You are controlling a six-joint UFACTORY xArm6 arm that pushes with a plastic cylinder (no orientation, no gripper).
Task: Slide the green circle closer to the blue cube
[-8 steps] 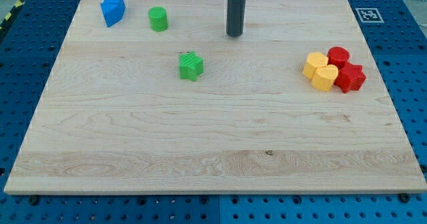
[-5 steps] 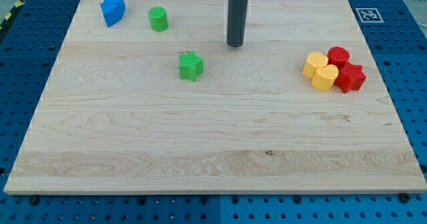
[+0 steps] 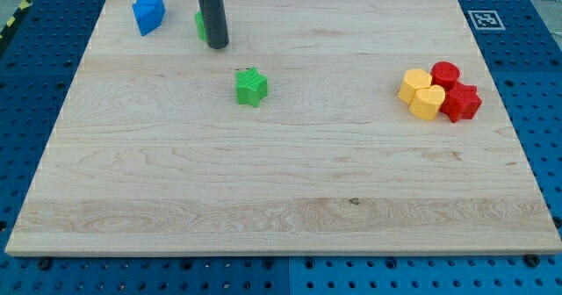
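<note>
1. Wooden board [image 3: 281,181] on blue pegboard.
2. My tip [image 3: 219,46], no fingers, has swung left from mid-board.
3. It now touches the green circle [image 3: 201,26], right side, mostly hiding it.
4. Blue cube [image 3: 148,12] near, leftward; push looks ready.

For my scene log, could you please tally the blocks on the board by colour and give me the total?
Blue: 2, the blue cube and the blue triangle.
Green: 2, the green circle, mostly hidden behind my tip, and the green star.
Yellow: 2, two yellow blocks.
Red: 2, two red blocks.
Total: 8.
</note>
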